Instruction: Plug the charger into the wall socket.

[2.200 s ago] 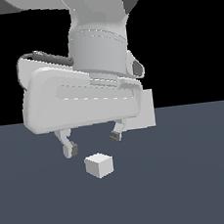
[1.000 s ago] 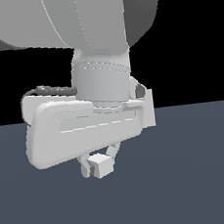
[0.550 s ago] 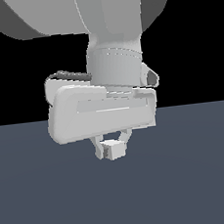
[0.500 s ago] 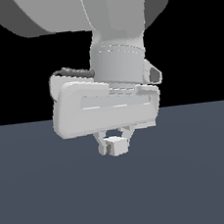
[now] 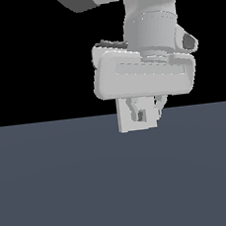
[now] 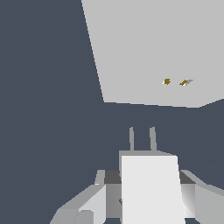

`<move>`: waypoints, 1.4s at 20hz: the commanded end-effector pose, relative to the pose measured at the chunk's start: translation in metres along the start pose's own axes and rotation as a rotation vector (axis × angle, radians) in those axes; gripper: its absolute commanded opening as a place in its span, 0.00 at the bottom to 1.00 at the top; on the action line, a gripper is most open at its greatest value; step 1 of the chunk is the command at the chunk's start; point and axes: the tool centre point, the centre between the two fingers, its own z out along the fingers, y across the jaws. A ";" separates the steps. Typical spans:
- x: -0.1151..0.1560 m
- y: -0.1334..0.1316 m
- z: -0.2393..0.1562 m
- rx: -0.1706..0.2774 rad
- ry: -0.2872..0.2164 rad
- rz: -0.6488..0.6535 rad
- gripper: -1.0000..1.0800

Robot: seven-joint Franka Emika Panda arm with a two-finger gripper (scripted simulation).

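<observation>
In the exterior view the Panda's broad pale hand hangs above the dark grey floor, and its gripper reaches down in front of the wall socket, a flat pale plate standing upright on the floor. Only the lower part of the plate shows below the hand. Between the fingers sits something small and pale that is probably the charger, though at this size it blends into the plate behind it. The wrist view is clearer: the charger is a plain white block clamped between the two grey fingers, one pressed against each side, with two thin prongs sticking out of its front face toward the plate. The wall socket fills the far part of this view, with two tiny yellowish holes near its lower edge. The prongs stop short of the plate, a strip of dark floor showing between their tips and its edge, and the holes lie off to one side of the prongs' line.
</observation>
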 end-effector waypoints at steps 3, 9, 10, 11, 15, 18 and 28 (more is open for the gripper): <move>-0.001 0.014 -0.011 -0.012 -0.002 0.055 0.00; -0.002 0.016 -0.012 -0.015 -0.002 0.064 0.00; -0.002 0.016 -0.012 -0.015 -0.002 0.063 0.00; -0.001 0.016 -0.012 -0.015 -0.002 0.063 0.00; 0.003 0.017 -0.011 -0.015 -0.002 0.063 0.00; 0.011 0.017 -0.009 -0.016 -0.003 0.063 0.00; 0.043 0.019 -0.001 -0.017 -0.004 0.063 0.00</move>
